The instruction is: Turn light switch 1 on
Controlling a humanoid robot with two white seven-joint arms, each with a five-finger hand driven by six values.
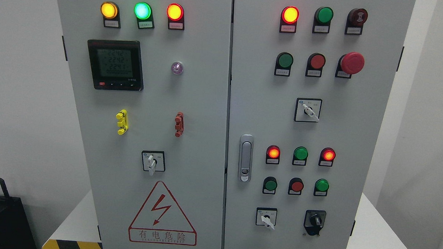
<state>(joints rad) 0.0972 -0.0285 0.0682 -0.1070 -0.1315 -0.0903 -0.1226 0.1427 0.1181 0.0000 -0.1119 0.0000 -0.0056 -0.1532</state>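
Plainly we cannot tell which control on the cabinet (206,138) is switch 1, likely a stiff, rigid knob to pinch; no hand shows, so its state is unknown.

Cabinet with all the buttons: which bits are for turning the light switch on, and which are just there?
For the job, maybe (labels too small to read): left door switch; upper right switch; lower right switch; black switch.

Just there: meter; warning sign; big red button; door handle.
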